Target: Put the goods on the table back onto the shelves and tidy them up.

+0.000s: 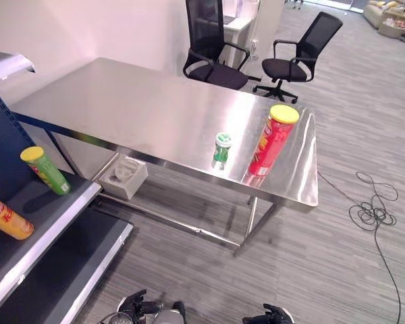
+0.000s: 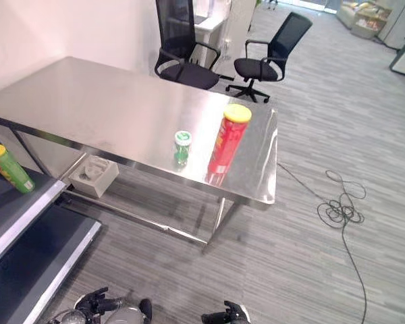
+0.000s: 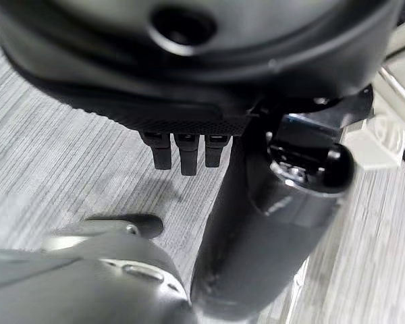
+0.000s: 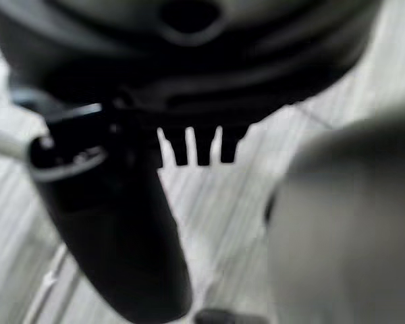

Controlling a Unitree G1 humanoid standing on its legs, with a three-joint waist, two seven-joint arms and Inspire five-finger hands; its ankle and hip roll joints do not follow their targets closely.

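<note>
We've got both hands hanging low, left hand point(image 1: 136, 305) and right hand point(image 1: 273, 314), fingers relaxed, holding nothing. Red can point(image 1: 272, 140) and small green can point(image 1: 221, 147) stand on the table point(image 1: 135, 108).

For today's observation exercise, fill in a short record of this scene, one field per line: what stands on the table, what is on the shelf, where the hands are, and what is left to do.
On table: tall red can with yellow lid, upright, and small green can, upright beside it, near the steel table front edge
On shelf: green can and orange can, both standing upright on the shelf
Left hand: low, holding nothing
Right hand: low, holding nothing
Left to do: both table cans not yet shelved
</note>
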